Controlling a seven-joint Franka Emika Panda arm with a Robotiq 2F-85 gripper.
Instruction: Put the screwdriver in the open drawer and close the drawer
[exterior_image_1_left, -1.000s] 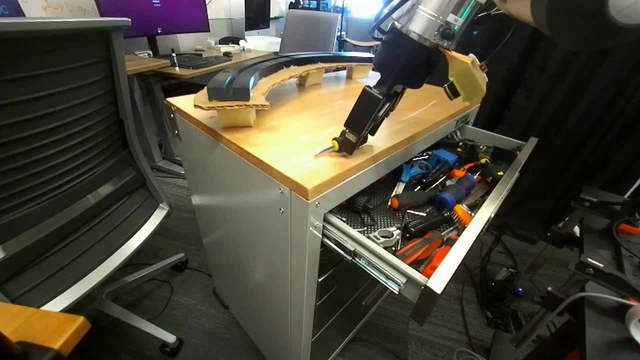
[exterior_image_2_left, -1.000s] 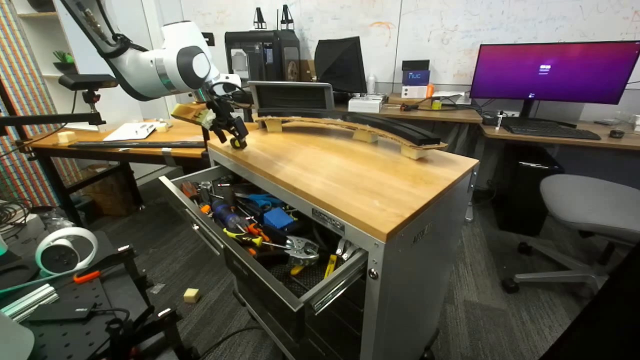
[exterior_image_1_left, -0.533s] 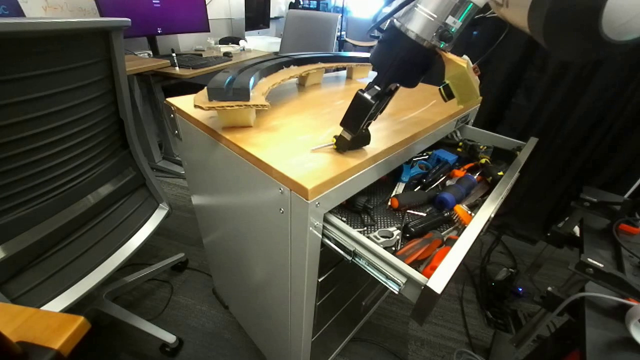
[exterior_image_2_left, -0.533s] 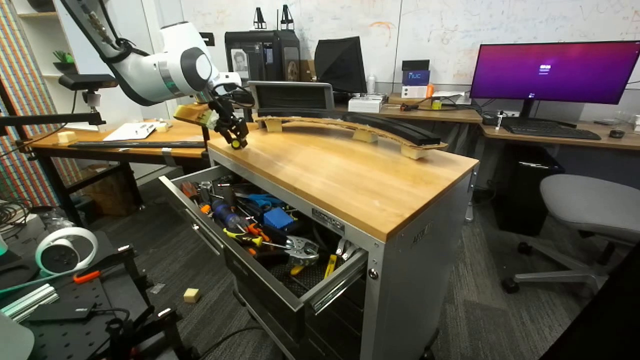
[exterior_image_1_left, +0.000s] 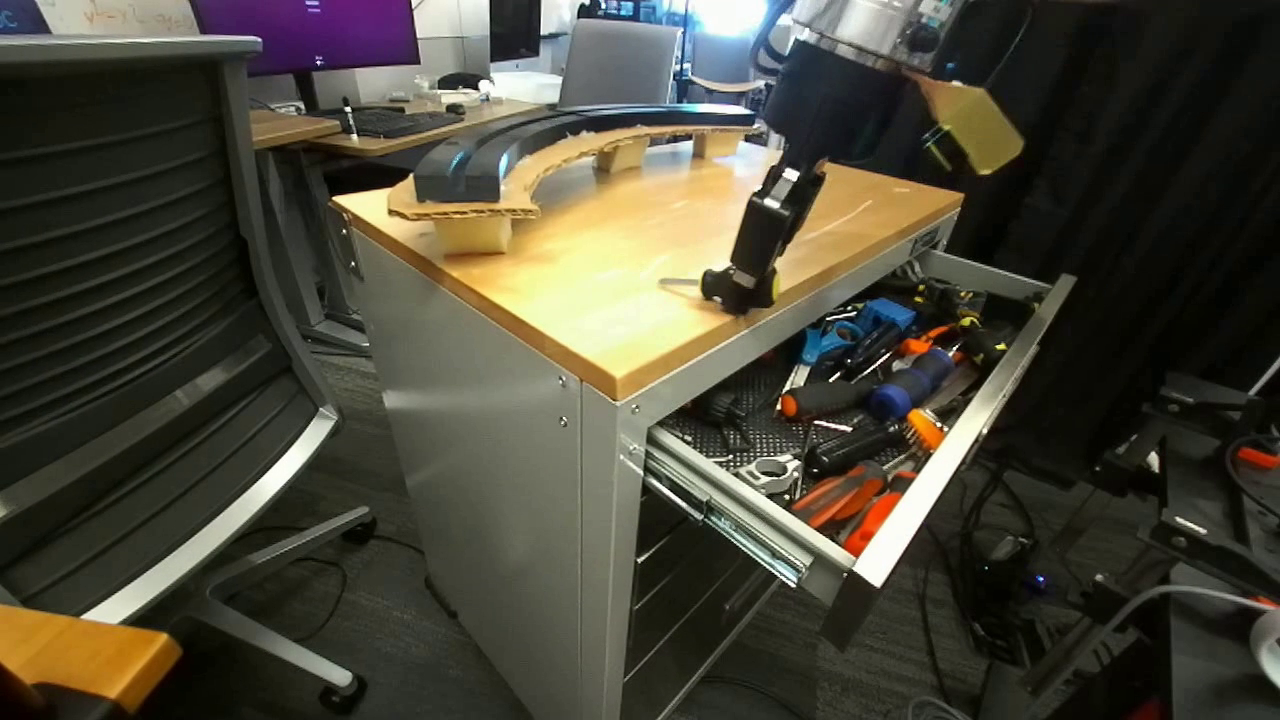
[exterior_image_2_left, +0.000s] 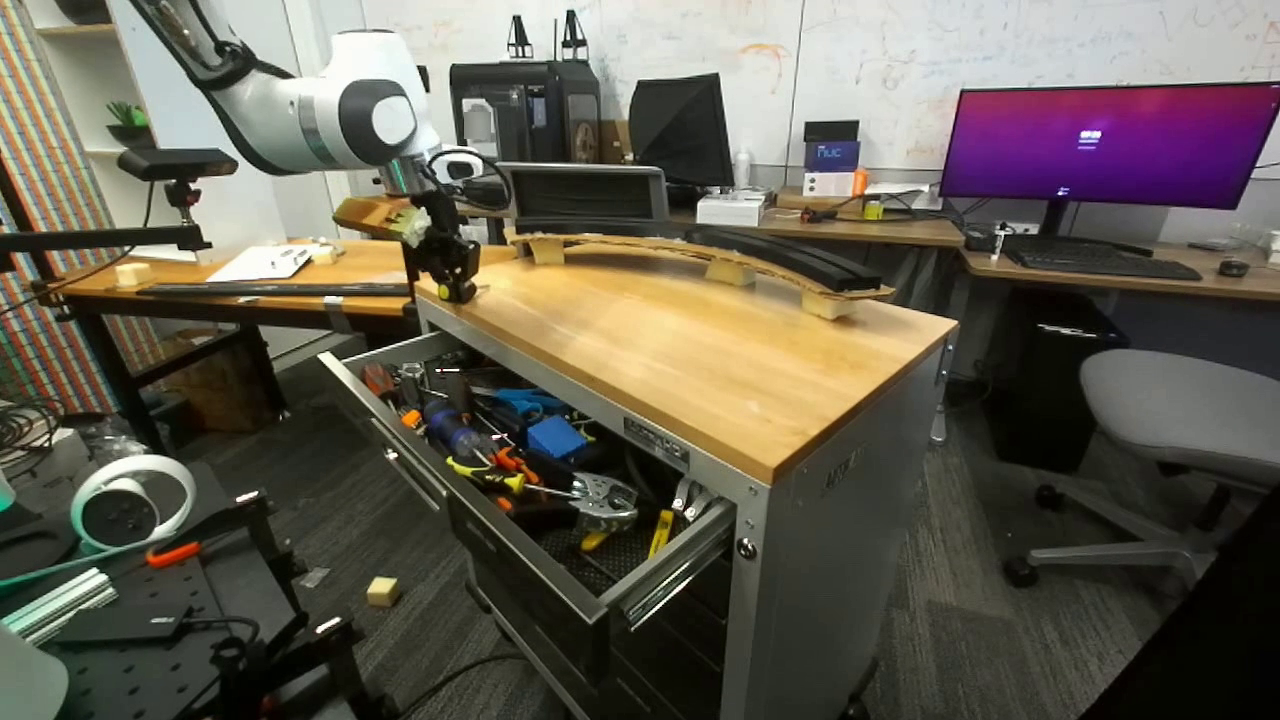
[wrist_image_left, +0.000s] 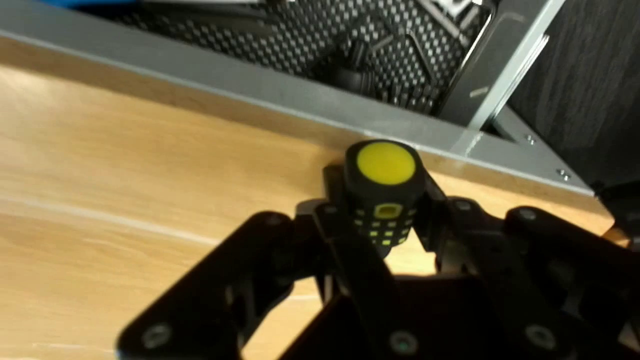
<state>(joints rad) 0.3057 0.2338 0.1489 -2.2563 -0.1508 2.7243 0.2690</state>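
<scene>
The screwdriver has a stubby black handle (exterior_image_1_left: 716, 286) with a yellow end cap (wrist_image_left: 386, 163) and a thin metal shank (exterior_image_1_left: 680, 282). My gripper (wrist_image_left: 384, 197) is shut on the handle, a finger pressed against either side. In an exterior view the gripper (exterior_image_1_left: 742, 288) points down near the worktop's drawer-side edge, and the shank lies roughly level. Whether the tool touches the wood or hangs just above it, I cannot tell. The drawer (exterior_image_1_left: 965, 430) is pulled well out below that edge, full of tools; its side wall (wrist_image_left: 500, 65) shows in the wrist view.
An arched black piece on cardboard (exterior_image_1_left: 460, 180) stands along the worktop's far side. In the drawer lie a blue-handled screwdriver (exterior_image_1_left: 905, 385), orange-handled tools (exterior_image_1_left: 840, 495) and a blue block (exterior_image_2_left: 555, 437). Dark mesh liner (wrist_image_left: 310, 35) shows close to the worktop edge. A chair (exterior_image_1_left: 150, 300) stands beside the cabinet.
The gripper has closed on the screwdriver and shifted it toward the worktop's drawer-side edge. The hand now stands more upright and the tool has turned with it. The drawer has not moved.
</scene>
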